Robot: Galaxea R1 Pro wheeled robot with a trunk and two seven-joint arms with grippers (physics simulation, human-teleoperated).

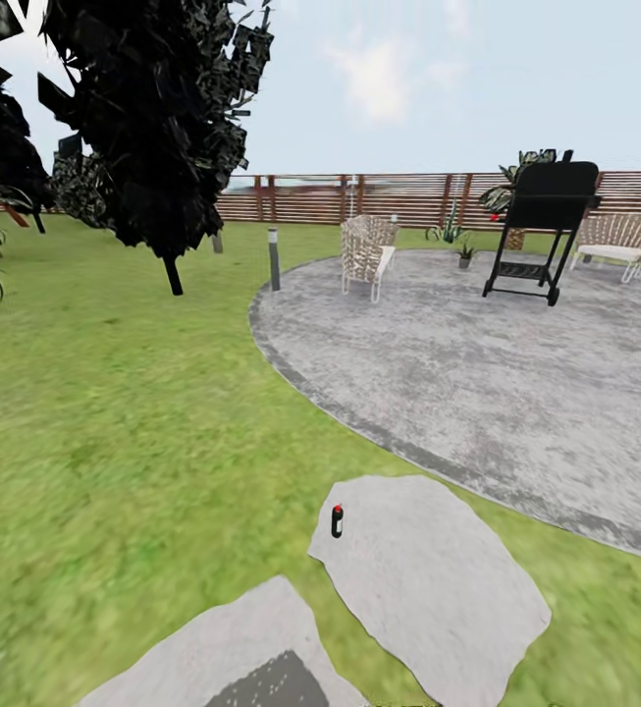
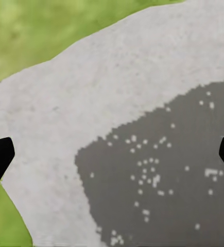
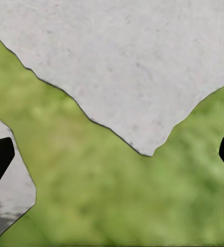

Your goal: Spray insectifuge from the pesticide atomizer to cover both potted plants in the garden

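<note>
Green lawn (image 1: 114,412) spreads ahead of me, a round grey paved patio (image 1: 477,373) to the right and a brown slatted fence (image 1: 379,196) behind it; on the patio I see a black grill (image 1: 544,228) and two wicker chairs (image 1: 367,253); one small potted plant (image 1: 465,255) stands near the far edge; the pesticide atomizer (image 1: 337,520), dark with a red top, stands upright on the near stepping stone's (image 1: 438,579) left edge; my left gripper (image 2: 112,154) hangs wide open over stone and shadow; my right gripper (image 3: 112,154) hangs wide open over grass; both hold nothing.
</note>
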